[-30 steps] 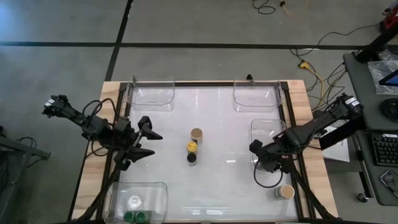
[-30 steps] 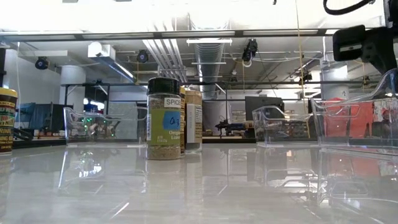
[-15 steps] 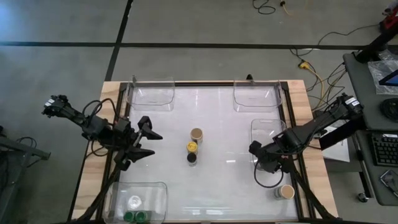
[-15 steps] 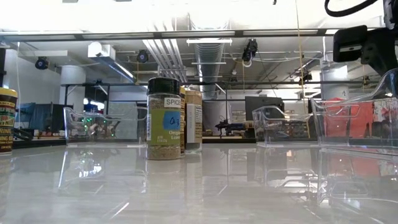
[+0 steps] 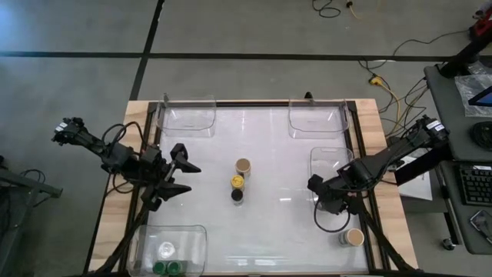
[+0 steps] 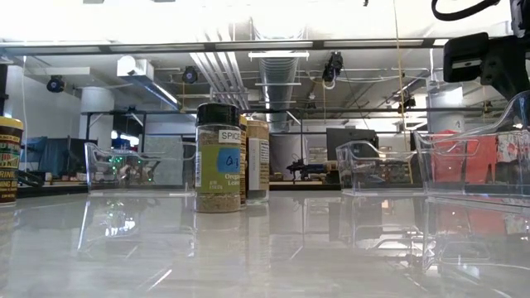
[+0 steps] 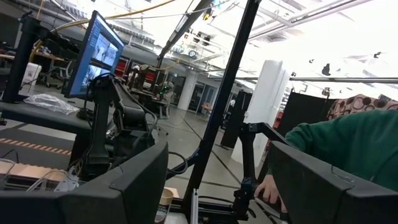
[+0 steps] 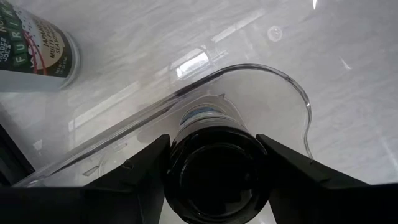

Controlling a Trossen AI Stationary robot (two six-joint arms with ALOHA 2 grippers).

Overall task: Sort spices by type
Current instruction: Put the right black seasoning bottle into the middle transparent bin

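Observation:
Three spice jars stand in a row mid-table: tan lid point(image 5: 243, 165), yellow lid point(image 5: 237, 181), black lid point(image 5: 237, 195). Another tan-lidded jar point(image 5: 354, 237) stands by the near right corner. Green-lidded jars point(image 5: 165, 267) sit in the near-left clear tray point(image 5: 201, 235). My right gripper point(image 5: 319, 192) hangs over the near end of the right-hand clear tray point(image 5: 330, 154), shut on a black-lidded jar point(image 8: 217, 174). My left gripper point(image 5: 181, 175) is open near the table's left edge, level and pointing toward the row of jars. My right gripper pinches the black-lidded jar at its lid point(image 8: 186, 163), one finger point(image 8: 143, 180) on each side. The fingers come from above, pointing down. The jar stands upright below them, inside the curved rim of the tray point(image 8: 273, 78); whether its base rests on the tray floor cannot be told.
Two more clear trays stand along the far edge point(image 5: 188, 115) point(image 5: 317, 117). A green-labelled jar point(image 8: 37, 50) stands on the table just outside the right tray. A person's hand point(image 7: 267, 190) and green sleeve show beyond the table. Open tabletop lies between the jar row and each arm.

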